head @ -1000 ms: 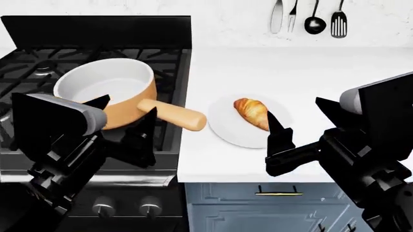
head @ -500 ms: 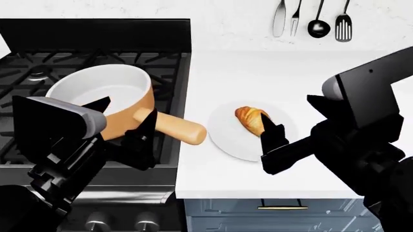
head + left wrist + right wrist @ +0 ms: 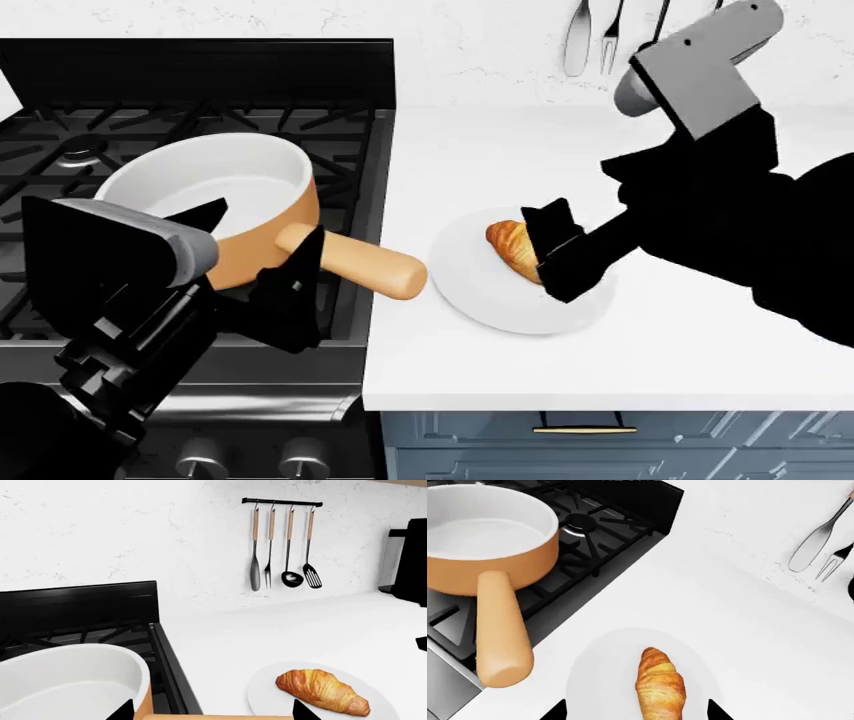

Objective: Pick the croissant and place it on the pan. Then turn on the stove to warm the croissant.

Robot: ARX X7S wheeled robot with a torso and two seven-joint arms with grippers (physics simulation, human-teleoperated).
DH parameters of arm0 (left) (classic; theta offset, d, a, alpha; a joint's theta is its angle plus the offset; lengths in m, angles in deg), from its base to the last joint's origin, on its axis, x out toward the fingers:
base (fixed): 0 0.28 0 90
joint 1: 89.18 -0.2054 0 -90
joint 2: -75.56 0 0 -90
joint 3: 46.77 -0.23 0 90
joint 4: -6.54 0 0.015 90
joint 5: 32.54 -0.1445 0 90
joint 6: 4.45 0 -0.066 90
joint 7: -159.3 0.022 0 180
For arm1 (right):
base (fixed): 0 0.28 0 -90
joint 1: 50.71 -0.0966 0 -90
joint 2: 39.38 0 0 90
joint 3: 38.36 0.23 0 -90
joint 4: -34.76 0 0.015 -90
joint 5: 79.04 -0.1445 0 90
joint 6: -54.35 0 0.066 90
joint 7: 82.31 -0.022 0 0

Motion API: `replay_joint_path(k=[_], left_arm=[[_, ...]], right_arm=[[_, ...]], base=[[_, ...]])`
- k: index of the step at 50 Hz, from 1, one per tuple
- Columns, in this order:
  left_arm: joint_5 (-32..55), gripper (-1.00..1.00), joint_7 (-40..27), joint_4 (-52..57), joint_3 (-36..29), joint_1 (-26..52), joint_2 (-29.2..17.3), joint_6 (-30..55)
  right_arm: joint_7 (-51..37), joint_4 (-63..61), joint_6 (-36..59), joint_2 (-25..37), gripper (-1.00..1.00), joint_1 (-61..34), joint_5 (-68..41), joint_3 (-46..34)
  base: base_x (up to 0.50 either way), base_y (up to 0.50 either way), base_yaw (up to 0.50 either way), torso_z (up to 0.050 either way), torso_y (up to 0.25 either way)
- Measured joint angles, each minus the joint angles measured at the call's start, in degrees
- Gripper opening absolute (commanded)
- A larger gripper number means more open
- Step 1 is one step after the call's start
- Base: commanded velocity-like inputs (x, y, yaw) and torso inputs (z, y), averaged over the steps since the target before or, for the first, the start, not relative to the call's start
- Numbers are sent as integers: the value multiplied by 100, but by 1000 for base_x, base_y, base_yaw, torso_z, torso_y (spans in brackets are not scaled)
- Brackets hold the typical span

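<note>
Croissant point(image 3: 511, 247) lying on a white plate point(image 3: 497, 296) on the white counter point(image 3: 627, 340), right of the stove point(image 3: 80, 130), untouched. Right gripper point(image 3: 558, 250) poised over the croissant's right end, jaws spread, fingertips straddling the pastry in the right wrist view point(image 3: 660, 684), nothing between them yet. Pan point(image 3: 214, 195) sitting on the stove's grates near the right edge, white inside and empty, handle reaching right and near, out over the counter's edge toward the plate. Left gripper point(image 3: 260, 265) hanging near the pan's near side, jaws parted, one finger point(image 3: 296, 285) just in front of the handle, holding nothing. Knobs point(image 3: 200, 466) along the stove's near face, low in the head view. Utensils point(image 3: 283, 547) hanging from a rail on the far wall. No writing or brand marks legible anywhere.
</note>
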Motion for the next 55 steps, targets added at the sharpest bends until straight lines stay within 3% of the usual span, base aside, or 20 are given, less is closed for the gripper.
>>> replay_joint_path(k=[17,31,55], left_arm=[[-216,100,93,-71,-90,-99,-120,-243],[-353,100,177,-219,-216,-74,-195,-419],[-360,100,148,-271,-338,-79,-289,-568]], right_arm=[[2425,1225,166,-106,100,-1634,1437,-1931],[4392,2030,-227,-389,100,-2298,2923,-3152],[6002,2923,-1141,-783,100,-2328,4212,-4115]], base=[[0,0,0,0,0],[0,0,0,0,0],[0,0,0,0,0]])
